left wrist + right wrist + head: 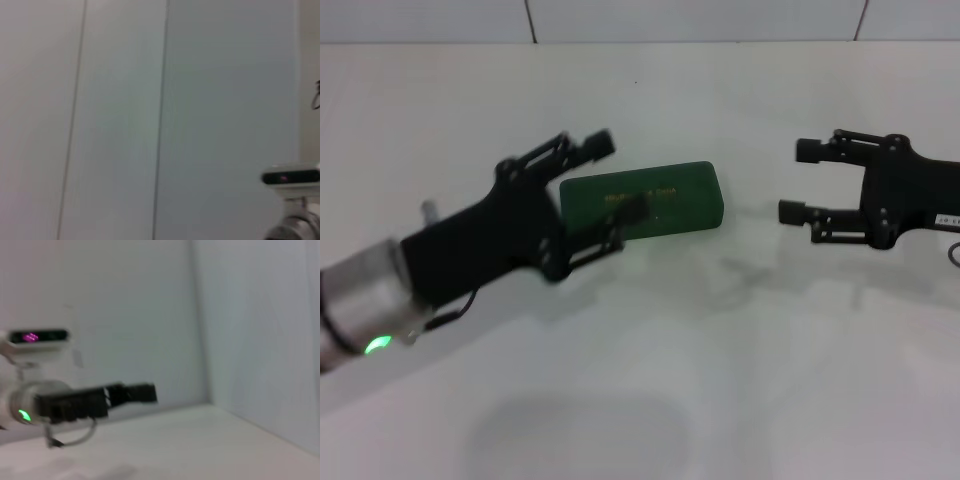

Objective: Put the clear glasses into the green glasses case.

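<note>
Case closed, contents hidden: we note the green glasses case (645,202), a rounded hard-shell rectangle with small gold lettering too blurred to read, lying flat on the white table (720,380). Left gripper (620,180), black, fingers spread, hangs over its left end. Right gripper (800,181) sits well apart, fingers spread, empty. Clear glasses unseen.

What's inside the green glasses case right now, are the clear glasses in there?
Cannot tell. The dark green rectangular hard-shell glasses case lies shut on the white table, lid hiding its inside. No clear glasses show anywhere. The open left gripper overlaps its left end; the open right gripper hovers apart.
</note>
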`<control>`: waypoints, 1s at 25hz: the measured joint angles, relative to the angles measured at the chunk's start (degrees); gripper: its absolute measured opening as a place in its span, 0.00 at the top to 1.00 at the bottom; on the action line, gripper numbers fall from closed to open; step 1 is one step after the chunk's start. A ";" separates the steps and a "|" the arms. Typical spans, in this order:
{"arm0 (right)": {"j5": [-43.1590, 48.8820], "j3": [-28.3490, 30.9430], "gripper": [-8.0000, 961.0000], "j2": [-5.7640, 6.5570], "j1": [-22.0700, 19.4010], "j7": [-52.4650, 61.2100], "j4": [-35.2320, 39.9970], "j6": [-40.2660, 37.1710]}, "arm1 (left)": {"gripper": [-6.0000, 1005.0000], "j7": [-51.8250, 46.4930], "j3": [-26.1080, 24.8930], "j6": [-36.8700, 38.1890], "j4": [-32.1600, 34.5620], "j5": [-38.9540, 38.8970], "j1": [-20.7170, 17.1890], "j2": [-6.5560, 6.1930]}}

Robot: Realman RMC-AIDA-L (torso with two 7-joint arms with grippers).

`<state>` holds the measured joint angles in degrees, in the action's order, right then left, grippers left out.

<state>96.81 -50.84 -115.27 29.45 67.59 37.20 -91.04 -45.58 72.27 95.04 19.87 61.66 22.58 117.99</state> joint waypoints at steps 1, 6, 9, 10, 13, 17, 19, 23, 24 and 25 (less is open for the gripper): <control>-0.23 -0.21 0.19 -0.04 0.48 -1.83 -0.02 -2.47 | 0.28 0.77 0.08 1.28 0.00 0.30 -1.07 -0.29; 0.10 -1.19 0.19 -0.09 2.24 -9.42 -1.56 -12.34 | 0.28 3.71 0.25 2.55 0.35 3.35 -4.37 -0.80; 0.06 -3.82 0.19 -0.28 3.08 -12.37 -2.15 -14.12 | 0.28 4.74 0.31 2.69 0.53 5.49 -5.39 -0.92; 0.01 -4.42 0.19 -0.39 3.22 -12.75 -2.22 -14.02 | 0.28 4.90 0.31 2.71 0.54 5.78 -5.49 -0.89; -0.02 -4.89 0.19 -0.58 3.64 -13.02 -2.80 -13.44 | 0.28 5.18 0.31 2.58 0.48 6.52 -5.72 -0.66; -0.06 -4.92 0.19 -0.58 3.84 -13.14 -3.27 -13.26 | 0.28 5.23 0.16 2.53 0.25 6.54 -5.85 -0.60; 0.01 -4.94 0.19 -0.59 3.72 -13.45 -3.44 -12.87 | 0.28 5.24 0.16 2.51 0.25 6.54 -5.94 -0.59; -0.09 -5.03 0.19 -0.67 3.72 -14.44 -4.47 -12.26 | 0.28 5.98 0.10 2.51 0.33 6.54 -6.30 -0.50; -0.12 -5.03 0.19 -0.67 3.77 -14.57 -4.59 -12.16 | 0.28 6.46 0.03 2.51 0.24 6.54 -6.40 -0.48; -0.13 -5.04 0.19 -0.68 3.80 -14.60 -4.63 -11.90 | 0.28 6.84 0.01 2.51 0.15 6.54 -6.47 -0.46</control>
<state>96.68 -55.89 -115.95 33.25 52.99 32.57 -102.94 -38.74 72.27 97.55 20.01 68.21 16.10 117.54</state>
